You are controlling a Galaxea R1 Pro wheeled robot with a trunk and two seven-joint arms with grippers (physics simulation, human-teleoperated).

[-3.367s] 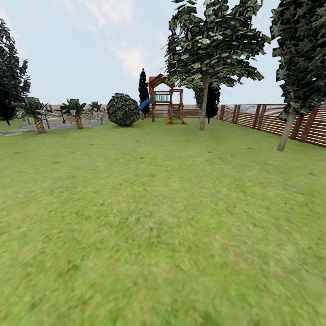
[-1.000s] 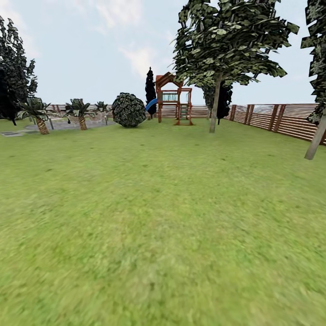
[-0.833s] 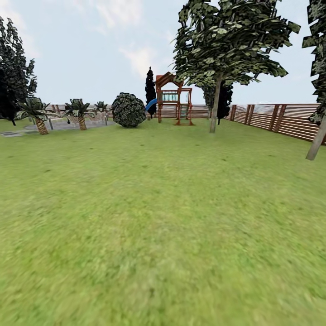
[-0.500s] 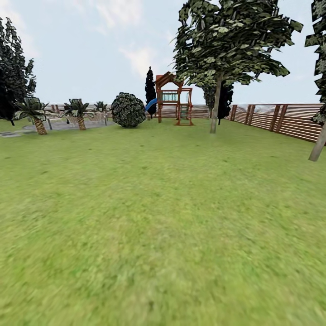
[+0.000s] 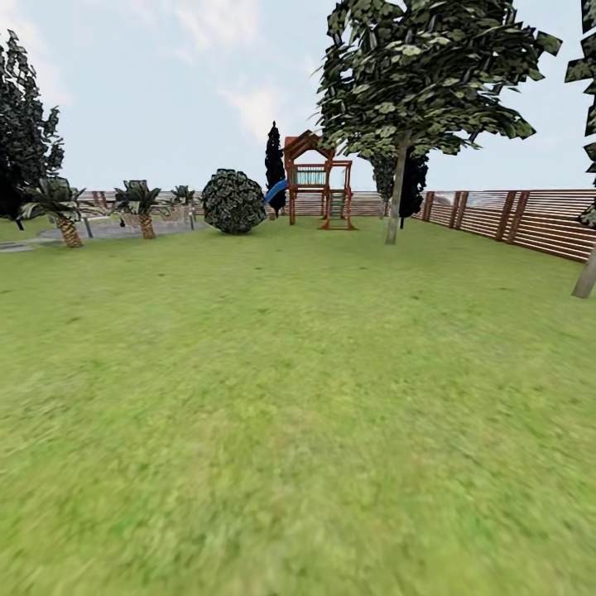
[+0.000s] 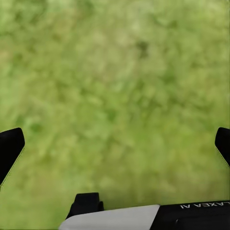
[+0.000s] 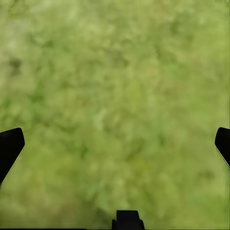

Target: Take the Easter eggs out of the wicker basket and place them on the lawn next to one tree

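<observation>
Both grippers, left (image 6: 115, 143) and right (image 7: 115, 143), hang wide and empty over lawn (image 5: 298, 397); no basket near the tree (image 5: 397, 199), so, judged, scan before driving further.

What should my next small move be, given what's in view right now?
Probably turn the base to scan for the basket. Ahead lie open lawn, a pale-trunked tree and the fence; both the left gripper and right gripper are open over grass, holding nothing.

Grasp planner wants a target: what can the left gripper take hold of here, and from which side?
No grip to plan yet: the left gripper hangs open above flat lawn, which offers no edge or handle. Find a target first.
</observation>
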